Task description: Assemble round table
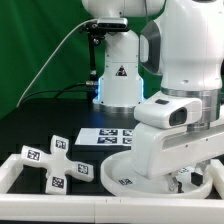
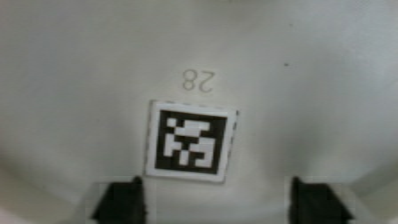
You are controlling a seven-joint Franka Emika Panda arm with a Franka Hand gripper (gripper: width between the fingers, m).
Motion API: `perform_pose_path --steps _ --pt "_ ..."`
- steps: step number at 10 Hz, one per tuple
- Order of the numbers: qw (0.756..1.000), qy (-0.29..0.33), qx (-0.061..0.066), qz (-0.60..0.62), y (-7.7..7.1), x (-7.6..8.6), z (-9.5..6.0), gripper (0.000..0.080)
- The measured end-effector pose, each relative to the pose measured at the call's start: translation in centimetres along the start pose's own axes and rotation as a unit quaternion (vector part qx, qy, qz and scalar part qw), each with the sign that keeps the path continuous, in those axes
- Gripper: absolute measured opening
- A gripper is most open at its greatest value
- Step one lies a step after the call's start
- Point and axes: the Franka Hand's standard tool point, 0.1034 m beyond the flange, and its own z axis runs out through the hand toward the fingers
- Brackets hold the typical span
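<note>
The large round disc [image 1: 128,172] lies flat by the front wall, partly covered by my arm. In the wrist view its white face [image 2: 196,60] fills the picture, with a black-and-white tag [image 2: 191,140] and an embossed "28". My gripper [image 2: 215,205] hangs just over that face, its two dark fingers [image 2: 121,200] wide apart, open and empty. In the exterior view the gripper [image 1: 186,181] is low over the disc's right part. The cross-shaped foot [image 1: 56,163] with tags on its arms lies at the exterior view's left. The short cylinder is out of view.
The marker board [image 1: 108,135] lies behind the disc. A low white border wall [image 1: 14,166] runs along the front and the exterior view's left. The arm's base [image 1: 118,75] stands at the back, with a green curtain behind.
</note>
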Motion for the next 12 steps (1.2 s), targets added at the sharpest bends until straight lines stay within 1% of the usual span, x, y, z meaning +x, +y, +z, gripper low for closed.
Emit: perform_pose_path --steps 1,2,3,4,5,6,9,10,11,12 --pt "1.000 0.000 0.000 0.000 0.0 0.0 0.0 0.0533" --pt "1.000 0.000 -0.001 0.001 0.1 0.0 -0.1 0.0625" --pt "1.000 -0.005 -0.002 0.003 0.5 -0.3 -1.9 0.0643" --pt "1.000 -0.003 -0.006 0.020 0.4 -0.7 -3.8 0.0643" --pt "0.999 0.000 -0.009 0.038 -0.4 -0.8 -4.8 0.0648" --pt "0.999 0.008 -0.011 0.034 -0.8 -0.3 -5.0 0.0648" --pt "0.999 0.006 -0.011 0.034 -0.7 -0.5 -4.8 0.0649" --pt "0.998 0.007 -0.011 0.054 -0.8 -0.6 -4.9 0.0649" --pt "0.994 0.003 -0.014 0.104 -1.4 -2.0 -5.9 0.0649" --pt "0.990 -0.001 -0.016 0.138 -2.4 -3.6 -7.1 0.0649"
